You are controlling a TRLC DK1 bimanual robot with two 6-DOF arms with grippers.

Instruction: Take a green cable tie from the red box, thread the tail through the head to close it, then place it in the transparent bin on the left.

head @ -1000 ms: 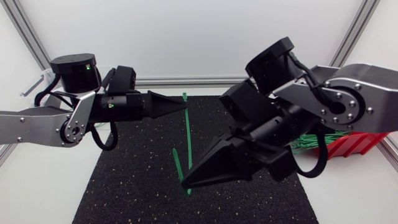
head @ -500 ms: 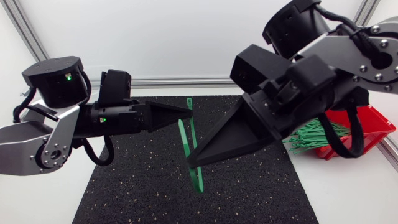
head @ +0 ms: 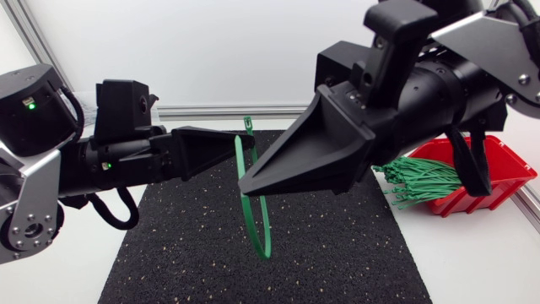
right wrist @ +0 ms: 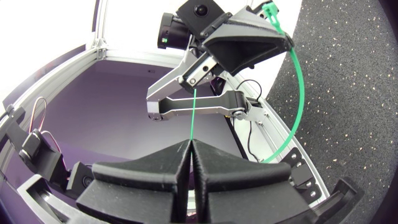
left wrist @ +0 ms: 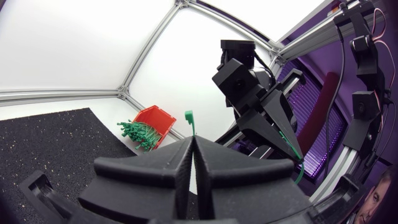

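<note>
You have one cable tie out of the red box, which sits at the bench's right edge with the spare ties spilling from it. The tie hangs in the air over the middle of the black mat, bowed into a loop. Your left claw is clenched just below the head, which pokes out past its tips. Your right claw is clenched on the tail end. I cannot see the tail through the head (both claw tips crowd that spot), so I judge threading and the drop into the bin remain. The bin is out of sight.
</note>
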